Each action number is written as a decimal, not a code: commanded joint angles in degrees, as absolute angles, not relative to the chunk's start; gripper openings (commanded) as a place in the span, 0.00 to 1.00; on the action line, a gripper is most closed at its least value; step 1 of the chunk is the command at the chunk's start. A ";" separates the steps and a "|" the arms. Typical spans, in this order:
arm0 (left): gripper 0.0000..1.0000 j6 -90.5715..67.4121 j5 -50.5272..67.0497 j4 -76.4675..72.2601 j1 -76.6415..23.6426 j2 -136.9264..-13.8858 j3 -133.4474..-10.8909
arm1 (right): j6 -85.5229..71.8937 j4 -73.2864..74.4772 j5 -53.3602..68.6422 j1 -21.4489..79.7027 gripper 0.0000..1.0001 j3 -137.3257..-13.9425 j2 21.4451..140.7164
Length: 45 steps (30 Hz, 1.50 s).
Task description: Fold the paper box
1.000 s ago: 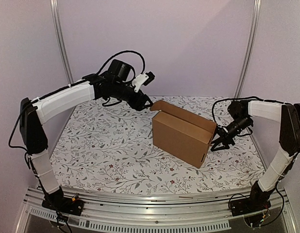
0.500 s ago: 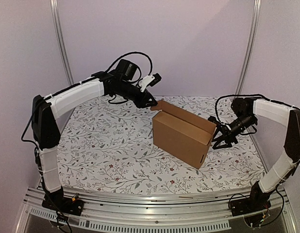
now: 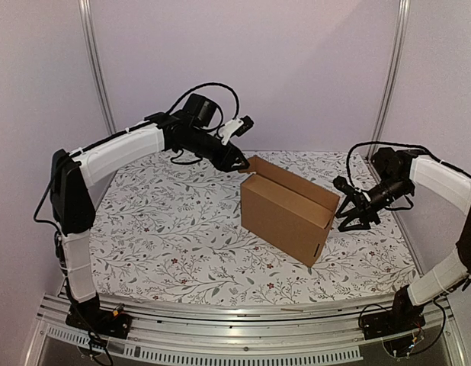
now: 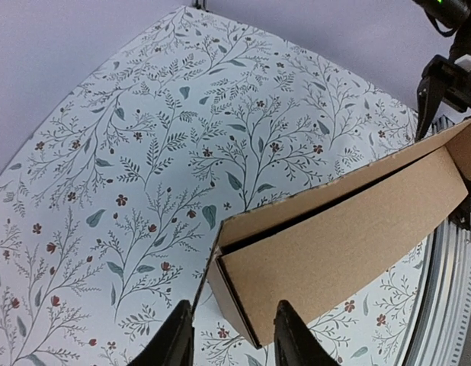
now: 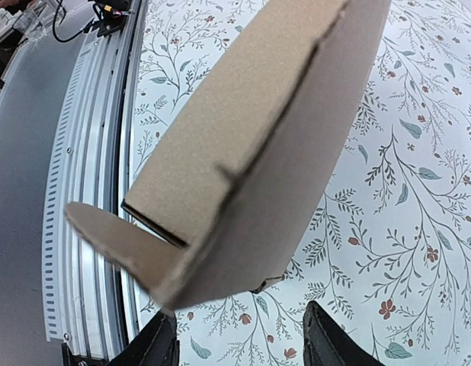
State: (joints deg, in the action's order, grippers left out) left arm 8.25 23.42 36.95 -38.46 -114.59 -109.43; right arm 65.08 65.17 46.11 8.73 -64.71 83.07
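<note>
The paper box is seen standing on the flowered worktop, a little toward 3 o'clock of its middle. It is already raised into a shallow rectangular shell, with its long axis running from 10 o'clock to 4 o'clock in the overhead view. Its top is open, and the far long panel is seen rising slightly above the near wall, so the closing folds are judged not yet done. The left claw is held at the box's 10 o'clock corner. Its fingers are parted, and that corner is framed just ahead of them in its wrist view. Whether the cardboard is touched cannot be told, and nothing is seen pinched. This placement is judged to serve for catching or pressing the end of the raised panel. The right claw is held off the opposite end, at the box's 3 o'clock side. Its fingers are likewise parted, nothing is held between them, and a gap is left to the cardboard. A small end flap is seen sticking out loose from the lower corner in its wrist view. The claw is probably stationed there so that this flap can be tucked in, or the box braced against a push from the other end.
</note>
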 commanded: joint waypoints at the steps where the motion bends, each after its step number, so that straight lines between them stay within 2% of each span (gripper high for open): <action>1: 0.39 9.25 20.44 37.88 -39.29 -115.70 -110.47 | 64.19 67.05 46.85 8.88 0.55 -64.20 80.62; 4: 0.41 11.21 19.40 38.48 -39.24 -114.71 -110.86 | 64.72 68.44 45.88 8.88 0.55 -64.31 78.75; 9: 0.52 13.76 18.79 39.36 -39.29 -116.54 -113.41 | 65.51 70.80 45.19 8.87 0.56 -64.88 75.18; 12: 0.53 15.31 18.33 40.90 -39.29 -119.30 -116.17 | 66.28 72.99 44.47 8.88 0.56 -65.60 73.55; 22: 0.14 13.65 23.52 44.49 -39.46 -122.86 -121.56 | 67.86 75.12 46.42 8.94 0.57 -67.58 70.09; 29: 0.01 9.98 24.53 45.37 -39.68 -121.21 -121.38 | 66.36 71.38 46.27 10.15 0.57 -67.69 70.63; 45: 0.00 2.98 19.60 48.63 -41.93 -121.67 -125.14 | 68.41 70.58 43.03 11.70 0.57 -69.52 73.96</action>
State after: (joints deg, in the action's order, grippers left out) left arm 5.45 21.10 46.81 -40.34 -122.72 -122.67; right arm 66.92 70.04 43.70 10.90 -67.59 72.73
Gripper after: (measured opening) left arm 0.025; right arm 0.569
